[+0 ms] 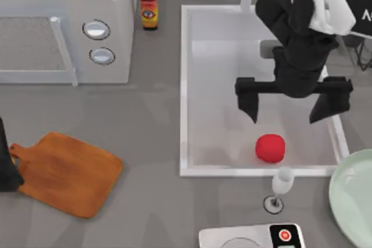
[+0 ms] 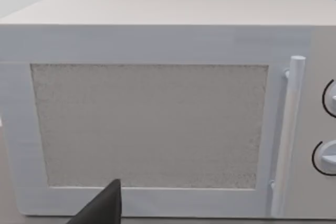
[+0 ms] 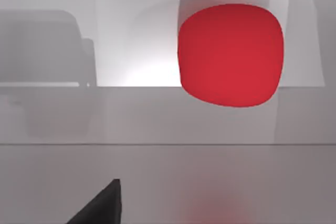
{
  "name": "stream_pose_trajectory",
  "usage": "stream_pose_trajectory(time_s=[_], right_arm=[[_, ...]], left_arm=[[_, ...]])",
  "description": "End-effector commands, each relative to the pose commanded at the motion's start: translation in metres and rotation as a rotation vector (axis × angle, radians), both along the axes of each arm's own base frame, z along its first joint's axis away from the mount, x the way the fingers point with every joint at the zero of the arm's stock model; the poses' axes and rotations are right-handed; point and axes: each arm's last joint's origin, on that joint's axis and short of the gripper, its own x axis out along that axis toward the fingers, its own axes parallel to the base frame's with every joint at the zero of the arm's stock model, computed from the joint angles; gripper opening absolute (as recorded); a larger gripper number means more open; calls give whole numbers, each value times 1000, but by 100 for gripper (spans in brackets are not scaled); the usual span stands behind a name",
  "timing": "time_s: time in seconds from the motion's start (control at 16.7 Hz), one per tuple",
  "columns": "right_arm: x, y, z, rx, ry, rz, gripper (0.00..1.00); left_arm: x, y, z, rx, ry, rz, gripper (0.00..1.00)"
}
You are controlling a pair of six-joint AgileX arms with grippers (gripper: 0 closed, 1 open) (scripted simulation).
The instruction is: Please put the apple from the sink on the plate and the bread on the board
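Note:
The red apple [image 1: 270, 147] lies on the floor of the white sink [image 1: 184, 91], near its front wall, and the right wrist view has the apple [image 3: 231, 53] straight ahead. My right gripper [image 1: 289, 107] hangs over the sink, just behind and above the apple, open, its two black fingers spread wide with nothing between them. The mint-green plate [image 1: 353, 196] lies at the table's right front edge. The wooden board [image 1: 67, 172] lies bare at the front left. My left arm [image 1: 6, 164] is parked at the left edge beside the board. The bread is out of view.
A white microwave [image 1: 64, 27] stands at the back left, and the left wrist view faces its door [image 2: 149, 124]. A sauce bottle [image 1: 149, 3] stands between it and the sink. In front of the sink stand a wine glass [image 1: 281, 185] and a white scale [image 1: 250, 236].

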Motion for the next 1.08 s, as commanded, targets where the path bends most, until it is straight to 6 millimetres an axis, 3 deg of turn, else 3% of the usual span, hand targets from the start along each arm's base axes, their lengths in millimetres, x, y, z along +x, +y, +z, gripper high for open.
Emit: stream_pose_trajectory(time_s=[0.48,0.6,1.08], right_arm=[[3,1,-9,-6,13,-4,100],[5,2,-29,-8,17,-4,100],[4,4,-145,-2,5,0,100]], left_arm=[[0,0,0,0,0,0,100],[0,0,0,0,0,0,100],[0,0,0,0,0,0,100]])
